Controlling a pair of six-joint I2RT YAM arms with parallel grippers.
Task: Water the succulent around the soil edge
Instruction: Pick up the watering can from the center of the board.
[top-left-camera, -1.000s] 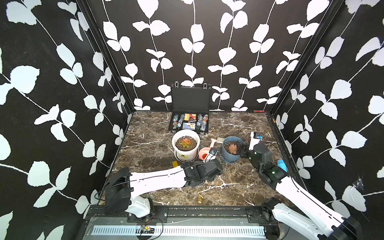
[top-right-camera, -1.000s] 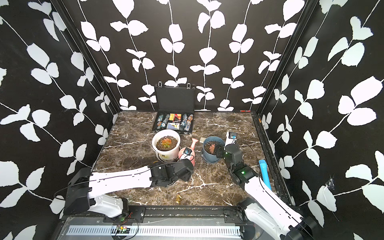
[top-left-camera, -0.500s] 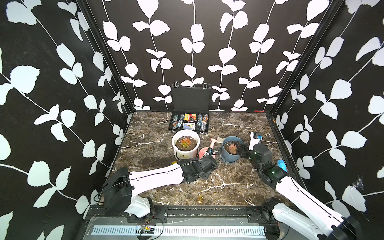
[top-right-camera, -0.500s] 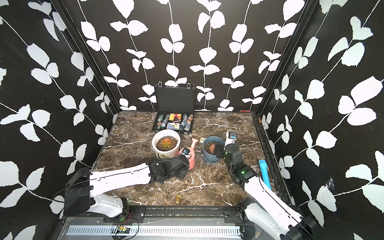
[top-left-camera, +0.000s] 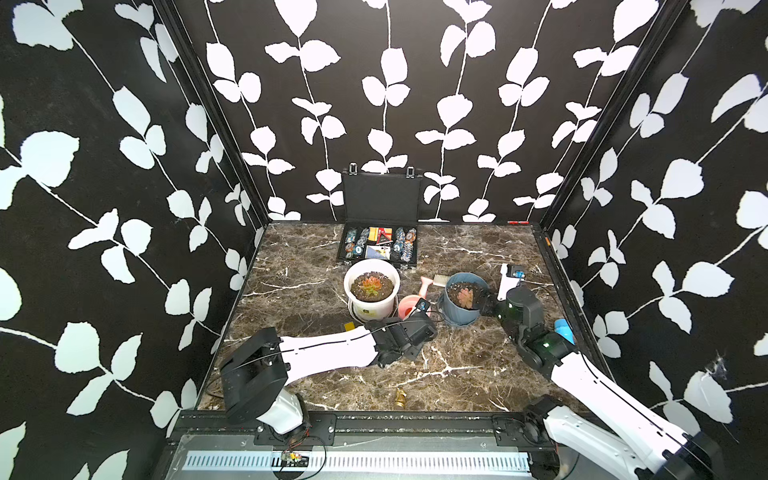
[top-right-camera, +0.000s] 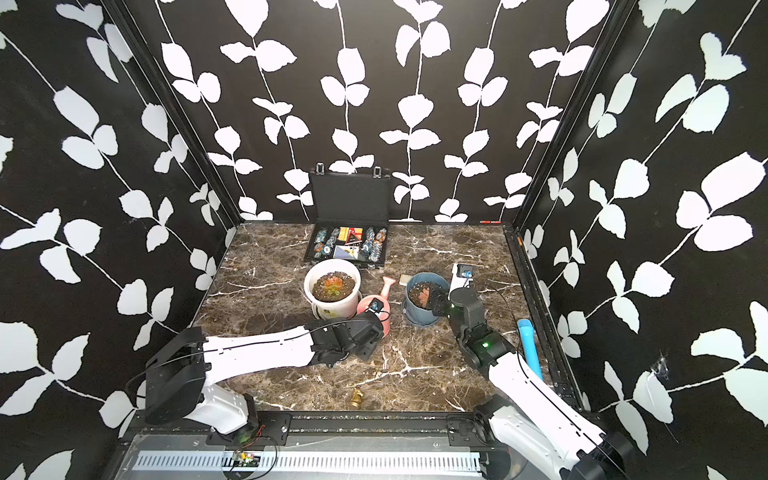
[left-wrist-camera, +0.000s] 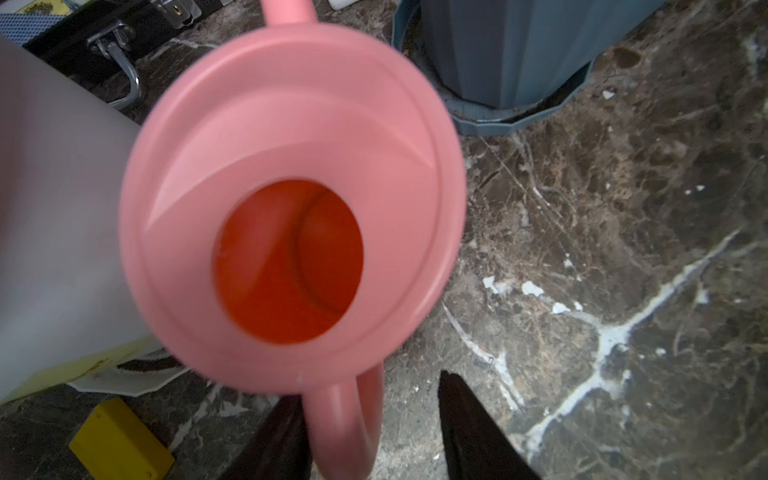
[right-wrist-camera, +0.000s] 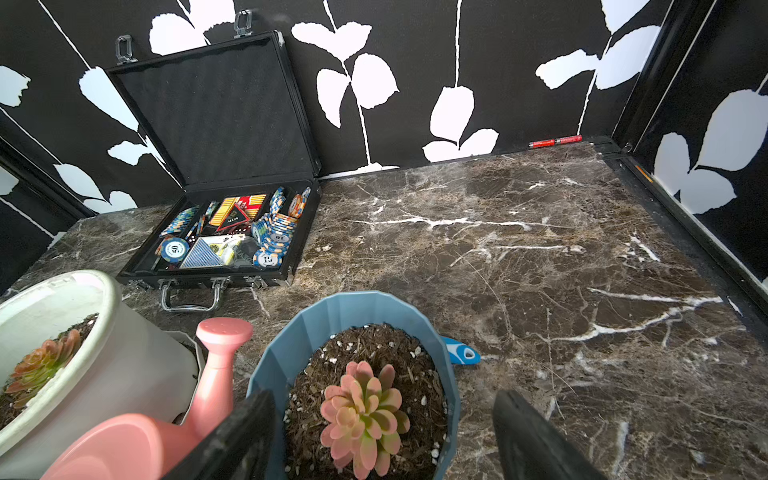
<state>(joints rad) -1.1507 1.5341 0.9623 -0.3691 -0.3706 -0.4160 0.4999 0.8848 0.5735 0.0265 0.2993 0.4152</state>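
A pink watering can (top-left-camera: 409, 305) (top-right-camera: 374, 311) stands on the marble between a white pot (top-left-camera: 372, 309) and a blue pot (top-left-camera: 457, 316). Each pot holds a succulent in dark soil, one in the white pot (top-left-camera: 369, 286) and one in the blue pot (right-wrist-camera: 363, 415). My left gripper (left-wrist-camera: 370, 395) (top-left-camera: 419, 322) is open around the can's handle (left-wrist-camera: 345, 432). One finger lies against the handle and a gap shows at the other. My right gripper (right-wrist-camera: 380, 397) (top-left-camera: 486, 303) is open wide astride the blue pot (right-wrist-camera: 345, 307), one finger beside its wall, the other apart.
An open black case of poker chips (top-left-camera: 380, 245) stands at the back. A yellow block (left-wrist-camera: 120, 444) lies by the white pot. A blue-and-white tool (top-left-camera: 509, 278) and a blue cylinder (top-left-camera: 563, 328) lie at the right. A small brass piece (top-left-camera: 400, 397) sits near the front edge.
My left gripper has moved in onto the watering can's handle and its jaws have narrowed around it. The right arm and both pots have not moved.
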